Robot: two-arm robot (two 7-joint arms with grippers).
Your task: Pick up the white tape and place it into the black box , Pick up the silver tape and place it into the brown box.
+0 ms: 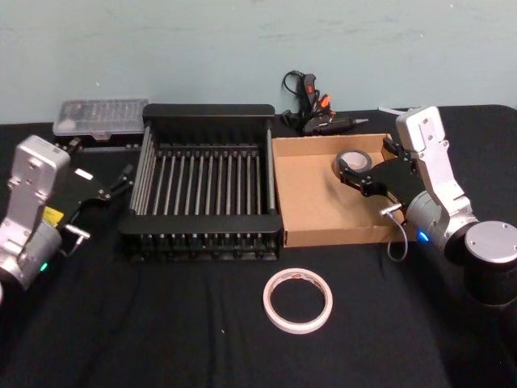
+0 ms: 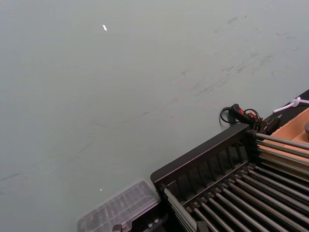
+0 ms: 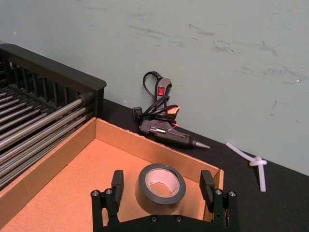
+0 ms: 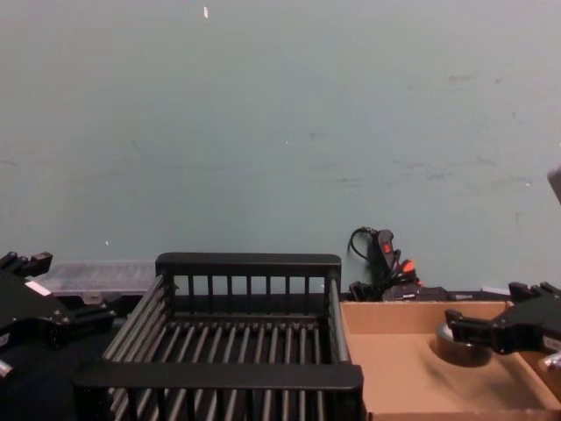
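Silver tape – between spread right pincer fingers.

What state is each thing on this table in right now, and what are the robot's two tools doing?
Small dark grey tape roll: lying flat inside the cardboard box.
Wide white tape ring: flat on the black table.
Black slatted crate: empty.
Shallow brown cardboard box: holds the grey roll.
Right tool: open, straddling the roll.
Left tool: beside the crate.
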